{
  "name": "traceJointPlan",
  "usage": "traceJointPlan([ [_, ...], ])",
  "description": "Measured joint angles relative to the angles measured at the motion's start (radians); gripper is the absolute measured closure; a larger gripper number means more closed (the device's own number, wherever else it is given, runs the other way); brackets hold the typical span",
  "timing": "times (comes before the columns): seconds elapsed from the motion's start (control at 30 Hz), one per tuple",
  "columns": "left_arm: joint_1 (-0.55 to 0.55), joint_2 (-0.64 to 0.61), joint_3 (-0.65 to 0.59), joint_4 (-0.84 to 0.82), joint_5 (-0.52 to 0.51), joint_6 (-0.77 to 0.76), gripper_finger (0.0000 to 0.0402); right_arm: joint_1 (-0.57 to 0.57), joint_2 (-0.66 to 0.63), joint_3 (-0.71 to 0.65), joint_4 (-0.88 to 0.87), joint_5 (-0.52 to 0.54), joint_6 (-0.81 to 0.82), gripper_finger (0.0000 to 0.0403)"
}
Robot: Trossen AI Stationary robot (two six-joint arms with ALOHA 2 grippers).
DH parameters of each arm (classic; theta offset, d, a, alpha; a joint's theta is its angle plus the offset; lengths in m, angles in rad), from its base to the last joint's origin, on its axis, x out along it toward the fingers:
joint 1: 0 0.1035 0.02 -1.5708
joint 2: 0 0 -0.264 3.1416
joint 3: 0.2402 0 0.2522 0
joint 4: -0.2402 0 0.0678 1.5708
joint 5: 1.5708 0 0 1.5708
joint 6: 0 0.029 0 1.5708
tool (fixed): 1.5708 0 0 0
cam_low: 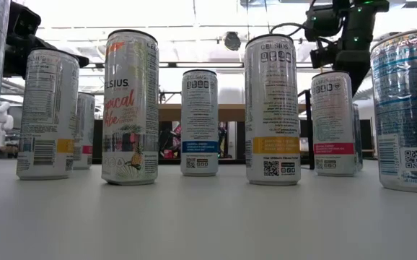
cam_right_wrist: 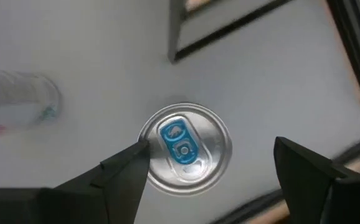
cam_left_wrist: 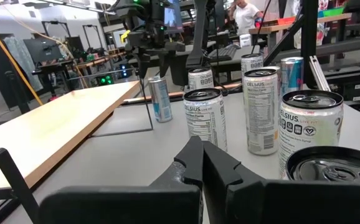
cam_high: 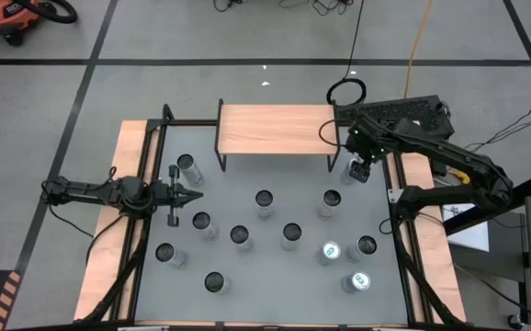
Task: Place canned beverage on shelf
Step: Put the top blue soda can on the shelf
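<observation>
The shelf [cam_high: 275, 129], a light wood plank on thin black legs, stands at the table's far edge. Just off its right end, a canned beverage [cam_high: 351, 172] with a blue tab [cam_right_wrist: 179, 142] stands upright on the grey table. My right gripper [cam_right_wrist: 211, 180] hangs open above that can and points steeply down. One finger stands to each side of the can's top, and neither touches it. In the left wrist view the same gripper [cam_left_wrist: 157, 62] is over the can [cam_left_wrist: 161, 99]. My left gripper [cam_high: 197, 195] waits shut and level at the table's left side.
Several other cans stand upright across the grey table, two of them with blue tabs at the near right [cam_high: 330, 251]. One can [cam_high: 188, 167] stands close to my left gripper. The shelf's black right leg [cam_high: 334, 152] is next to the can under my right gripper.
</observation>
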Motion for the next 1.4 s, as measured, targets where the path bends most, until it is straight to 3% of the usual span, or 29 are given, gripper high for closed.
traceJointPlan([
  [0.2, 0.000, 0.000, 0.000, 0.000, -0.006, 0.000, 0.0401, 0.000, -0.023, 0.043, -0.016, -0.008, 0.045, 0.0117],
  [0.6, 0.000, 0.000, 0.000, 0.000, -0.014, -0.006, 0.0401, 0.003, 0.025, 0.048, -0.037, -0.019, 0.090, 0.0072],
  [1.07, 0.000, 0.000, 0.000, 0.000, -0.015, -0.006, 0.0401, 0.003, 0.104, 0.039, -0.040, -0.020, 0.132, 0.0073],
  [1.4, 0.000, 0.000, 0.000, 0.000, -0.015, -0.006, 0.0401, 0.003, 0.150, -0.001, -0.032, -0.019, 0.151, 0.0109],
])
